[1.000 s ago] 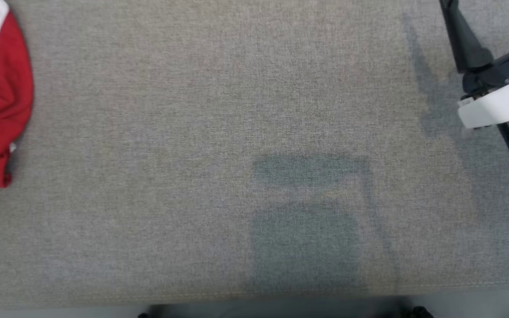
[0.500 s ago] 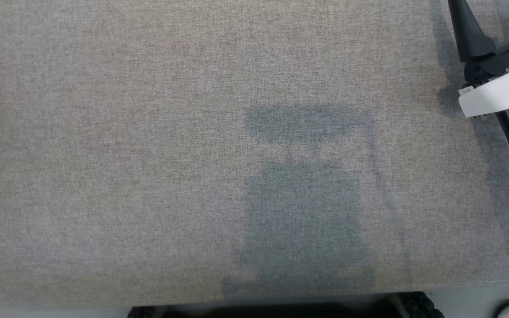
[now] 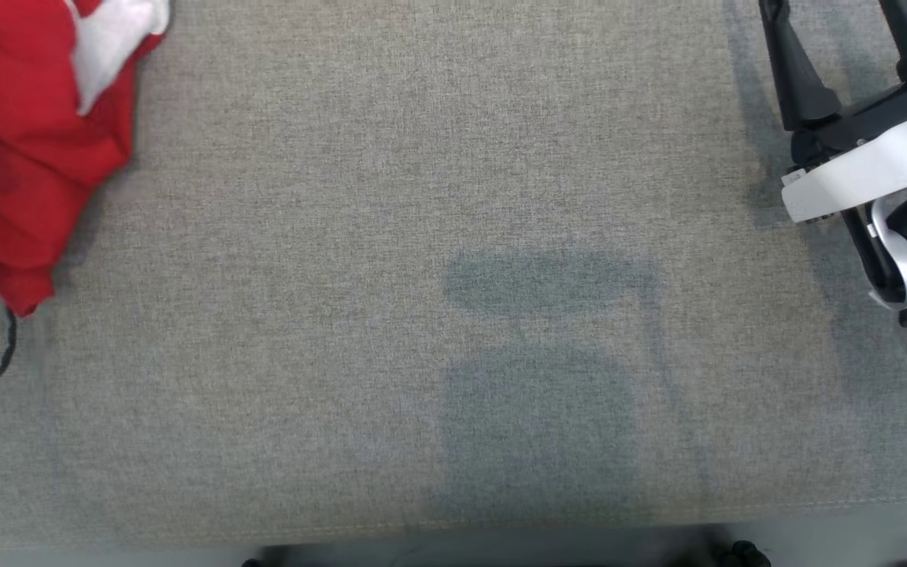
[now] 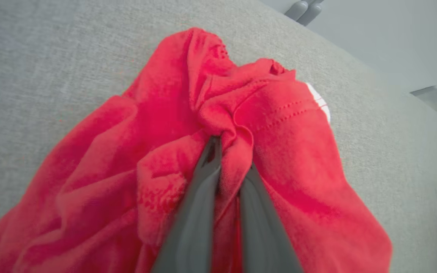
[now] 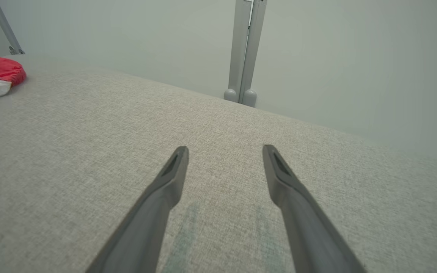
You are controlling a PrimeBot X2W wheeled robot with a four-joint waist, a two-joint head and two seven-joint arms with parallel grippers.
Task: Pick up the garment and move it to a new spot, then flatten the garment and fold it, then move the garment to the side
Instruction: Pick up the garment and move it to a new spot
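Because the left gripper (image 4: 230,148) pinches only one bunched fold of the red garment (image 4: 127,159), fabric may slip during lifting; the right gripper (image 5: 225,151) stands spread.

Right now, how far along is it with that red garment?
Barely started. Done: the left hand is shut on a fold of the red garment. In hand: the pick-up; the cloth is crumpled at the left of the grey surface. Left: moving it, flattening, folding, setting aside. The right hand hangs open, holding nothing.
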